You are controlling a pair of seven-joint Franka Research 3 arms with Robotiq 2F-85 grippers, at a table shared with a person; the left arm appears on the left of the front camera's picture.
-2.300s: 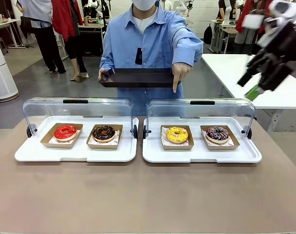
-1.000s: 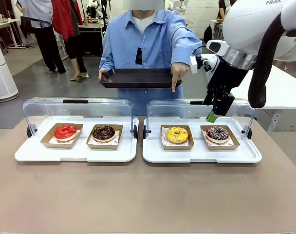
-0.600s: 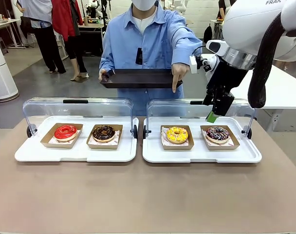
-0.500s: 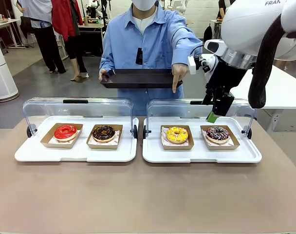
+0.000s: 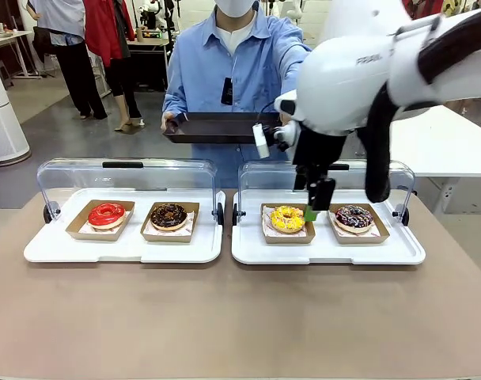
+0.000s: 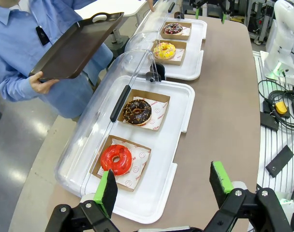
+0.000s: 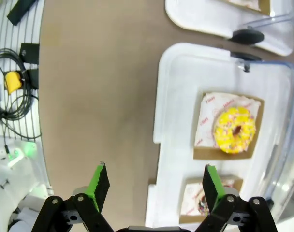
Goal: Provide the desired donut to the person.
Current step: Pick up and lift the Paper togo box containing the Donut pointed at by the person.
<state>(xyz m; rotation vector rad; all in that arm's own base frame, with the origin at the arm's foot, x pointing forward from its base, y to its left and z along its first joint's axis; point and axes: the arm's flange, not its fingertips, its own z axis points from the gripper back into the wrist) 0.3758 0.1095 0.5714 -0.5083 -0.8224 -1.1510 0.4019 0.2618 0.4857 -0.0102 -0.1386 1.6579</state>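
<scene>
Yellow donut (image 5: pixel 287 218): it sits in its brown paper tray (image 5: pixel 288 237), on the left spot of the right-hand white case (image 5: pixel 327 252), with the clear lid (image 5: pixel 260 178) raised behind it. I judge it the wanted one, since my right arm hangs there.
Right gripper (image 5: pixel 313 207): the fingers are spread wide with nothing between them. It is still coming down, high above the gap between the yellow donut and the dark sprinkled donut (image 5: pixel 353 216), touching neither.
Left gripper (image 6: pixel 164 186): the fingers are wide apart and empty, well back, looking over the other case.
Person (image 5: pixel 232 63): stands at the far side, holding a dark serving tray (image 5: pixel 213 127) out above the cases.
Risk, wrong pick: I am between two donuts, so a small drift sideways could bring me down on the sprinkled one.
Risk, squash: if I close on the donut and not on the paper tray's wall, the pads may dent the icing.
Risk, lid: the arm is close to the raised lid, so lifting backward could knock it.
Risk, handover: a one-sided hold may tip the paper tray and spill the donut before it reaches the serving tray.
</scene>
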